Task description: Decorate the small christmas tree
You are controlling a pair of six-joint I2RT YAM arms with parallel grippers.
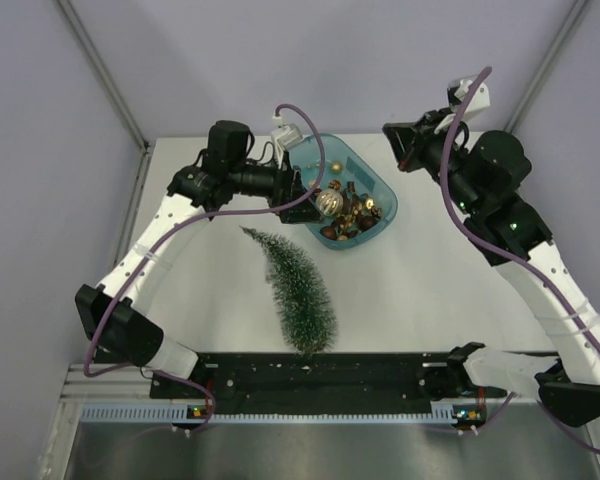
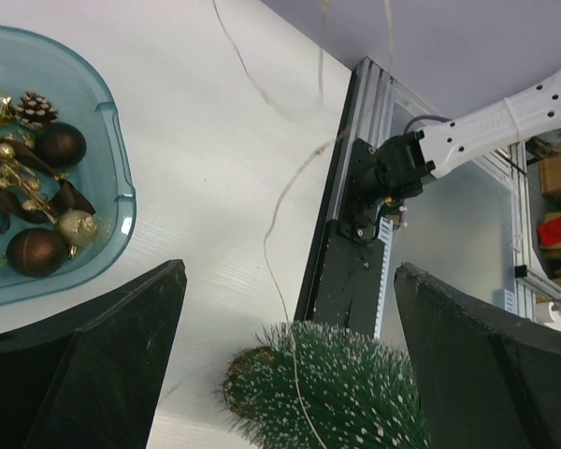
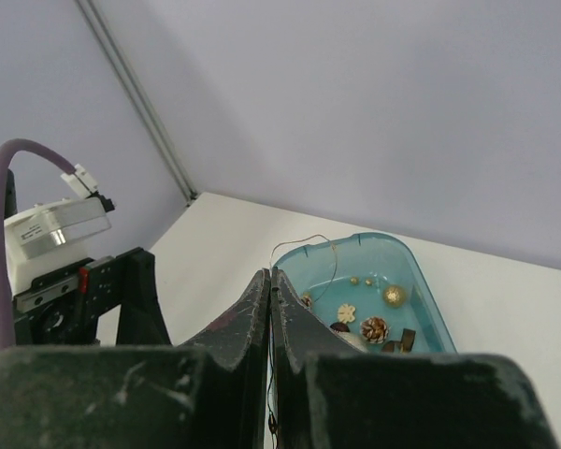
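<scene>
the frosted green bottle-brush tree (image 1: 298, 295) is standing at frame centre. the left gripper (image 2: 290, 271) is gaping open; the right gripper (image 3: 270, 276) is pressing shut.

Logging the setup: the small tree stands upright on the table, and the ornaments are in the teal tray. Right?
Yes. The small christmas tree stands upright on the table; the top external view shows it. The ornaments are in the teal tray.
</scene>
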